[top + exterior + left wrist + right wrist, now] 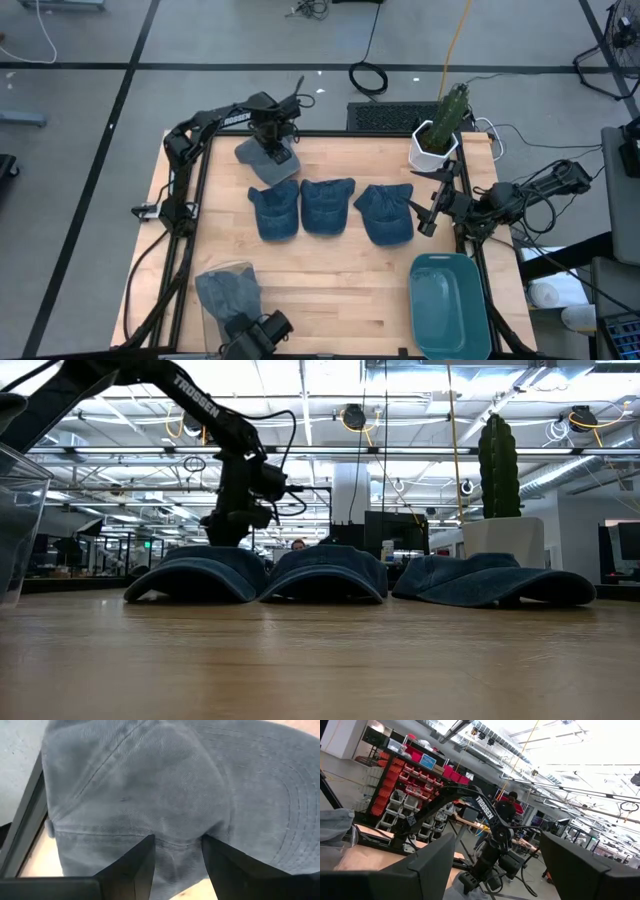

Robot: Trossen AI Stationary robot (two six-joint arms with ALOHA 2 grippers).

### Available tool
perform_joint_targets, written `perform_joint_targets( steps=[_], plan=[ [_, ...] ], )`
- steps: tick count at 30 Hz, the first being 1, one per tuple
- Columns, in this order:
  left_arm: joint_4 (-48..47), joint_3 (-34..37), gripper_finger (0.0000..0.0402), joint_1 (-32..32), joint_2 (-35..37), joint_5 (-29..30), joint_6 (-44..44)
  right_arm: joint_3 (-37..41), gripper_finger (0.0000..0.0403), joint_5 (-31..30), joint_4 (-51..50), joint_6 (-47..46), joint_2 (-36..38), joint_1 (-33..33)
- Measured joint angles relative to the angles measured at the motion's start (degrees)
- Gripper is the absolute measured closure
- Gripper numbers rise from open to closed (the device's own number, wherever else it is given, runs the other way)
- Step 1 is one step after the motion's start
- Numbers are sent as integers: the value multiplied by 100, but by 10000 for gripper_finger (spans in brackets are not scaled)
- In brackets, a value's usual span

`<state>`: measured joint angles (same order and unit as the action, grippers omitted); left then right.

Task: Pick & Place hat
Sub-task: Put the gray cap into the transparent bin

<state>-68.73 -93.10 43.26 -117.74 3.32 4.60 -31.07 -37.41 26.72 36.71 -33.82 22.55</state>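
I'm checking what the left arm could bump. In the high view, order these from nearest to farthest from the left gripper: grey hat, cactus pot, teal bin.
1. grey hat, directly under the left gripper, at the table's far left.
2. cactus pot, at the far right corner.
3. teal bin, at the near right corner.

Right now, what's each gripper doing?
Left gripper: part open, just over the grey hat at the table's far edge.
Right gripper: open, holding nothing, beside the rightmost blue hat.

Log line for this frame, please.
left tool: part open over grey hat at table's far-left edge | right tool: open, idle beside rightmost blue hat | teal bin: empty
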Motion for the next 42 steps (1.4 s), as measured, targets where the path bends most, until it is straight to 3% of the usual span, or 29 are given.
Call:
perform_joint_targets(
  steps=[10, 14, 18, 20, 24, 32, 42],
  plan=[
    [-16, 0, 244, 31, -17, -31, 174, 0, 124, 0, 0, 0, 2, 0],
    [-19, 0, 292, 42, -17, -27, 391, 0, 124, -2, 0, 0, 2, 1],
    [12, 0, 376, 75, -17, -25, 684, 0, 124, -1, 0, 0, 2, -1],
    [22, -47, 391, 80, -17, 30, 594, 0, 124, -2, 0, 0, 2, -1],
    [-144, -270, 397, 89, -17, 295, 540, 0, 124, 0, 2, 0, 2, -1],
    [-214, -695, 400, -38, 156, 265, 800, 0, 124, 0, 0, 0, 2, -1],
    [-1554, -2345, 401, -833, 208, 627, 826, 0, 124, 0, -1, 0, 1, -1]
  ],
)
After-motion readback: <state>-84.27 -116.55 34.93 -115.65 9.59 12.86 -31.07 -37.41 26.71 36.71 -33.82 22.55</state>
